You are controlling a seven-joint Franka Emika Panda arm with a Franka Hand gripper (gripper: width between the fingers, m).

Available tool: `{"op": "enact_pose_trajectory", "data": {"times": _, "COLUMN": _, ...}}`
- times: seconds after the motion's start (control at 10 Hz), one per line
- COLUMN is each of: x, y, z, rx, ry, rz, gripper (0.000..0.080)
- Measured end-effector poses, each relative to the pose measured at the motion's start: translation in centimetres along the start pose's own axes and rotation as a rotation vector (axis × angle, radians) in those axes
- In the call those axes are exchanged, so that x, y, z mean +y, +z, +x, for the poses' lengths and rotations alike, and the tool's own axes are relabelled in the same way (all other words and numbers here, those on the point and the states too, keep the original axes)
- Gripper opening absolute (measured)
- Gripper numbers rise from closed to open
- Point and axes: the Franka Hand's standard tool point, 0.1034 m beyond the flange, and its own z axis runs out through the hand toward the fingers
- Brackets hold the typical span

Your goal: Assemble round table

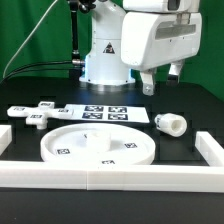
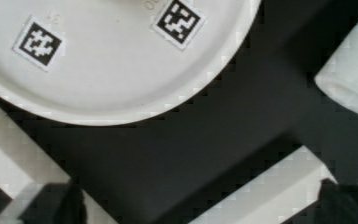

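**Gripper open and empty, between the disc and the leg**

My gripper (image 1: 163, 84) hangs with its jaws wide apart and nothing between them, above the black counter (image 1: 190, 108) and off to the exterior view's right of the large round disc (image 1: 98, 147). The short cylindrical leg (image 1: 172, 123) lies on its side near the disc on that same side, not touching it. The cross-shaped foot (image 1: 35, 113) sits behind the disc toward the exterior view's left.

I judge the first pick has not yet begun. For the disc, I would come down square over the rim, one finger inside the lip and one outside, or over the raised hub at its centre, which also looks thin enough to span. For the leg, I would close centred across its round body, or it may roll.

All three parts look like smooth, hard white plastic. The disc is flat with a raised edge and carries black-and-white square tags (image 2: 179, 22).
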Motion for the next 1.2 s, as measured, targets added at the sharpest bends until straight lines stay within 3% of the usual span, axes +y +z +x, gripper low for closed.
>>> {"op": "enact_pose_trajectory", "data": {"times": 0.4, "x": 0.1, "y": 0.1, "z": -0.1, "rx": 0.002, "ry": -0.011, "rz": -0.003, "gripper": 0.0649}}
{"op": "enact_pose_trajectory", "data": {"times": 0.5, "x": 0.5, "y": 1.0, "z": -1.2, "rx": 0.022, "ry": -0.079, "rz": -0.021, "gripper": 0.0649}}
{"op": "enact_pose_trajectory", "data": {"times": 0.7, "x": 1.3, "y": 3.4, "z": -5.1, "rx": 0.024, "ry": -0.187, "rz": -0.019, "gripper": 0.0649}}
{"op": "enact_pose_trajectory", "data": {"times": 0.8, "x": 1.9, "y": 4.6, "z": -6.4, "rx": 0.018, "ry": -0.194, "rz": -0.005, "gripper": 0.0649}}
{"op": "enact_pose_trajectory", "data": {"times": 1.1, "x": 3.2, "y": 8.1, "z": -8.7, "rx": 0.015, "ry": -0.213, "rz": 0.021, "gripper": 0.0649}}
{"op": "enact_pose_trajectory", "data": {"times": 1.2, "x": 4.0, "y": 8.4, "z": -8.6, "rx": 0.02, "ry": -0.224, "rz": 0.017, "gripper": 0.0649}}
